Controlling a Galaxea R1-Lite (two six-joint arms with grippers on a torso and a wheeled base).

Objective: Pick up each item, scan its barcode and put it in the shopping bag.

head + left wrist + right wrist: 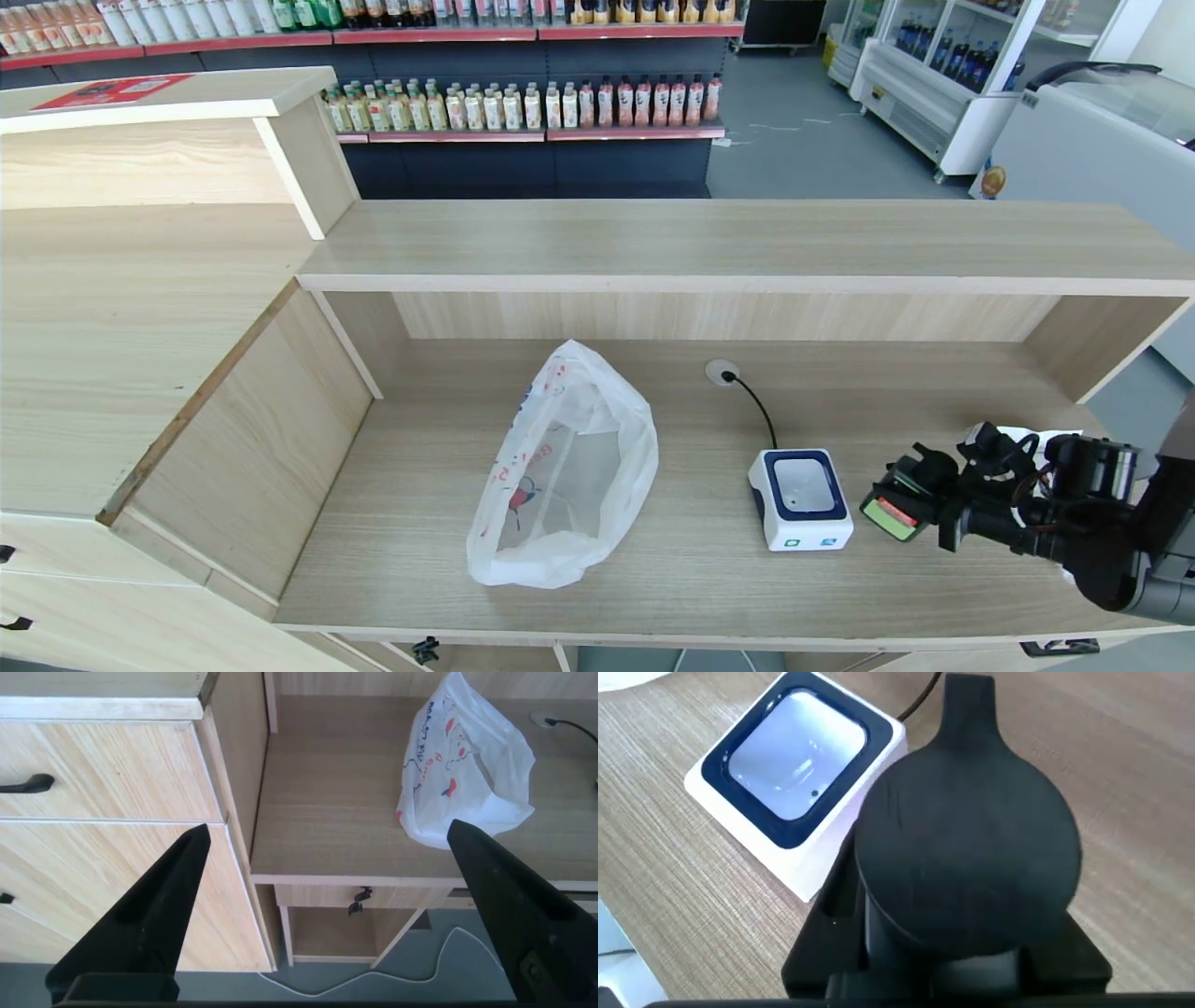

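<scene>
My right gripper [913, 497] is shut on a dark container [893, 510] with a green and red label, held just above the counter, right of the scanner [801, 497]. In the right wrist view the container's round black end [966, 859] sits close in front, with the white and blue scanner [794, 765] beyond it. The white plastic shopping bag [560, 467] lies on the counter left of the scanner, its mouth facing me. My left gripper [327, 831] hangs open and holds nothing, low in front of the counter, with the bag [467, 761] farther off.
A black cable [754, 403] runs from the scanner to a hole in the counter [672, 579]. Something white [1013, 435] lies behind my right arm. A raised shelf [747, 247] overhangs the back. Wooden drawers [103, 831] stand by the left gripper.
</scene>
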